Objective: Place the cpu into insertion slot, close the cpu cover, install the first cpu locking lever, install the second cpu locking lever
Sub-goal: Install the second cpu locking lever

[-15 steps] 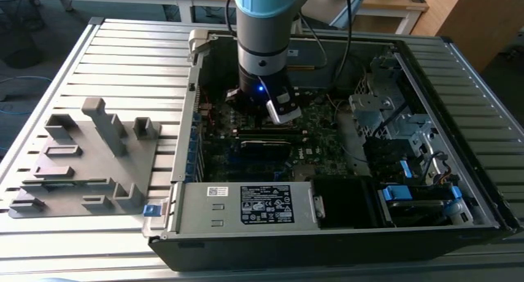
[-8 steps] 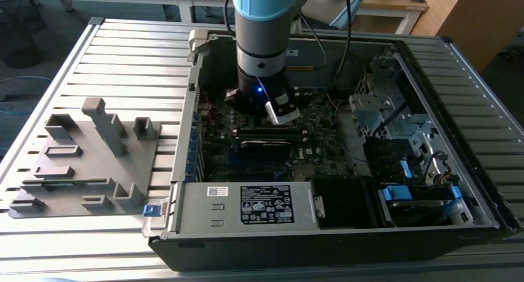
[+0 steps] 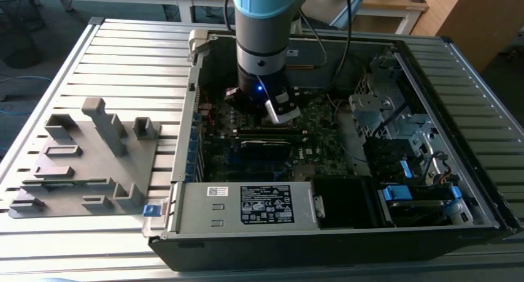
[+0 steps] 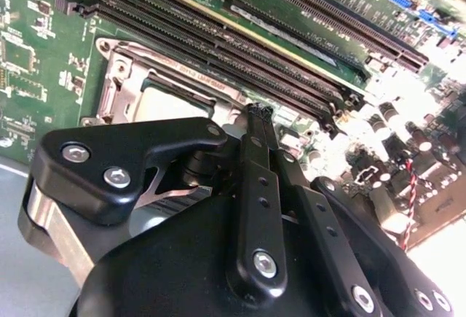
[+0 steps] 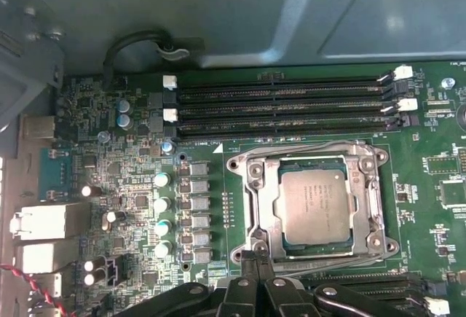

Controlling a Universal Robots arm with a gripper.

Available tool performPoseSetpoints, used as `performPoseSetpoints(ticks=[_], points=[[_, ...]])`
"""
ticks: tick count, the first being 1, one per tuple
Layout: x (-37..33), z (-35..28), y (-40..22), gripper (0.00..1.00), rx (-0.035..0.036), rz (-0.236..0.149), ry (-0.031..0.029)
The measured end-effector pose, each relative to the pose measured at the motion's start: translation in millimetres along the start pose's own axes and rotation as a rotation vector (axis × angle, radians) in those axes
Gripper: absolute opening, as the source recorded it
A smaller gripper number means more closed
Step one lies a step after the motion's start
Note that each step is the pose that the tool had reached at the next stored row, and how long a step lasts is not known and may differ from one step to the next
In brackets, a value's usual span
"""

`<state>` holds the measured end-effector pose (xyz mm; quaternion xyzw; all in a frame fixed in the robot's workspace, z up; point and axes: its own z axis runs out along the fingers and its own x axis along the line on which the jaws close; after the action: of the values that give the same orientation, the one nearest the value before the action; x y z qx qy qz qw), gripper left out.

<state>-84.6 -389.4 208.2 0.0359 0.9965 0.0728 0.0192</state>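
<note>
Exterior view first: your arm (image 3: 262,43) is planted straight down inside the open computer case (image 3: 458,67), its wrist low over the motherboard (image 3: 245,162), with the grey parts fixture (image 3: 90,159) sitting outside on the exterior view's left. Over to the second wrist view: the gripper (image 4: 258,113) has its fingers drawn tight together with nothing visible between them, and the joined tip sits right at the edge of the socket, beside the long black memory slots (image 4: 218,47). You can catch a sliver of the cpu (image 4: 171,102) past the knuckle, with the cpu cover (image 4: 120,87) framing it. Now the first wrist view, your best look: the cpu lies flat in the insertion slot (image 5: 380,208), the cover plate is down around it, and the clenched fingertips (image 5: 253,253) meet the socket's near corner. I read this as lever work, with placing and covering done. Whether either locking lever is latched, I can't tell from here. To do it well, use that closed tip as a single blunt pusher, bear on the lever wire only and not on the cover or the chip's top, and travel slowly so the wire doesn't slip off the tip. Watch the small capacitors (image 5: 162,204) just beside the socket, since a skid could land among them.
</note>
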Motion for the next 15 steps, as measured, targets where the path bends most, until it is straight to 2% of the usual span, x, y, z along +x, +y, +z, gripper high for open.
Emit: performPoseSetpoints(ticks=[3, 9, 15], points=[[-0.2, -0.9, -1.6, 0.11, -0.0003, 0.000, -0.0001], [-0.7, -2.0, -8.6, 0.11, -0.0016, 0.000, 0.0000], [-0.5, -2.0, -10.2, 0.11, -0.0060, 0.000, -0.0001]])
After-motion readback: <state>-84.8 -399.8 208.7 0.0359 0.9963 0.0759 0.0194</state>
